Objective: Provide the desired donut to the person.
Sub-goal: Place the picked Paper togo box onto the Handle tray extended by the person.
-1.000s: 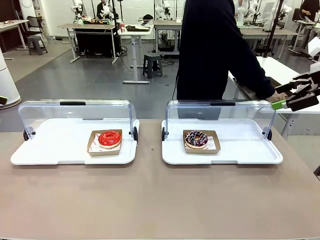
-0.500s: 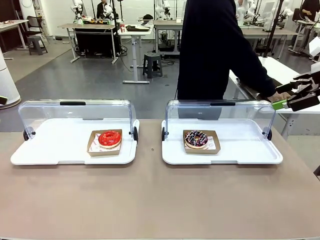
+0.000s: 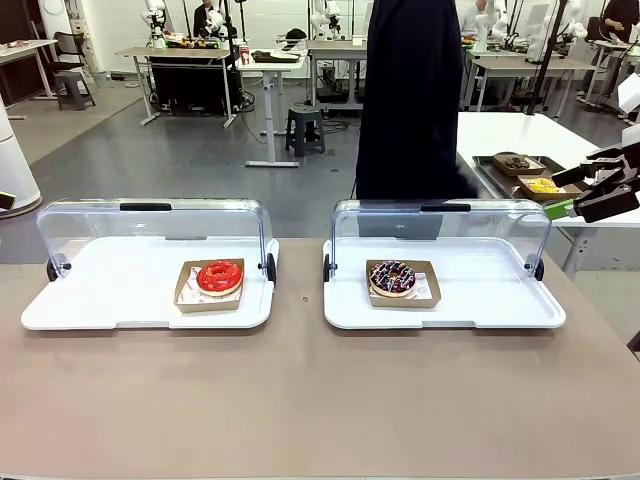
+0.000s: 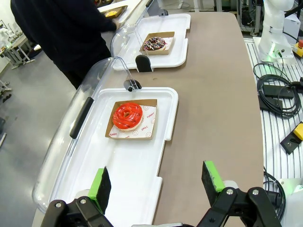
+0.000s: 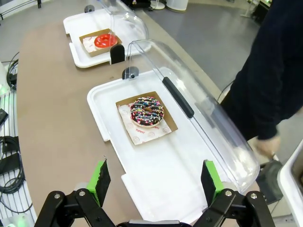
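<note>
Both spread, gripping nothing — left end effector (image 4: 156, 182) and right end effector (image 5: 156, 182). Behind the tabletop's (image 3: 320, 400) far edge, the person (image 3: 415, 100) — near the sprinkled chocolate donut (image 3: 392, 277).

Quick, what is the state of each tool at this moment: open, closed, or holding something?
Left tool: open, holding nothing, above the tray with the red donut.
Right tool: open, holding nothing, above the tray with the chocolate donut.

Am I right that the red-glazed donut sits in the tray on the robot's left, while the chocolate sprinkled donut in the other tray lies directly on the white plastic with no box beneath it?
Not quite. The chocolate sprinkled donut rests in a brown cardboard box lined with printed paper, as the right wrist view shows. The red-glazed donut does sit in the left tray.
</note>
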`<state>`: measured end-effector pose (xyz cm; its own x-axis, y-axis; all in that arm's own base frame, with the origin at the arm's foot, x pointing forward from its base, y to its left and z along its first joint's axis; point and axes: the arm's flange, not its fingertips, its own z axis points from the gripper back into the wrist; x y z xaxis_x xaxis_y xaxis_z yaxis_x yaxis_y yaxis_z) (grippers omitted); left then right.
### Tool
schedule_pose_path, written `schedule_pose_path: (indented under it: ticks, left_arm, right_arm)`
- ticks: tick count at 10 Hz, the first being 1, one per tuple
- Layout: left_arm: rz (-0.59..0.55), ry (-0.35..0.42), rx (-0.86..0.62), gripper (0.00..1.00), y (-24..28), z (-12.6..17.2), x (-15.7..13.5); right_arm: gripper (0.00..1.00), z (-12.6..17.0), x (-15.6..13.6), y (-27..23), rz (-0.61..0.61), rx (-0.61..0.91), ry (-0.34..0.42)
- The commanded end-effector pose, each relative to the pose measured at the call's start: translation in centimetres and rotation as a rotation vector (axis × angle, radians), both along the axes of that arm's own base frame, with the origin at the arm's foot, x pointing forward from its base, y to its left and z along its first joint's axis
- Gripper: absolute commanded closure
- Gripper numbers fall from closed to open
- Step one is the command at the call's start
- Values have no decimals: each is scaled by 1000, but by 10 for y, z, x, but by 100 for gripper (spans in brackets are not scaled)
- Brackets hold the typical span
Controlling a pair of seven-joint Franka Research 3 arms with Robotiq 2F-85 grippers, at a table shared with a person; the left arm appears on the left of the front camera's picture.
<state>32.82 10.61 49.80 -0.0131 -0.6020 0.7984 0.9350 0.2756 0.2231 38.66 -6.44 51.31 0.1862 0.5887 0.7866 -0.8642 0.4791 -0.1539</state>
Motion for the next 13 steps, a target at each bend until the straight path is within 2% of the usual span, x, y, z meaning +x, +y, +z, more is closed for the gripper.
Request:
schedule_pose_path:
  ticks: [1, 13]
  left_arm:
    - [-10, -20, -19, 0, 1, -2, -1]
    - [-10, -20, -19, 0, 1, -2, -1]
  right_arm:
    - [0, -2, -1, -1, 18, 2, -4]
    - [0, -2, -1, -1, 18, 2, -4]
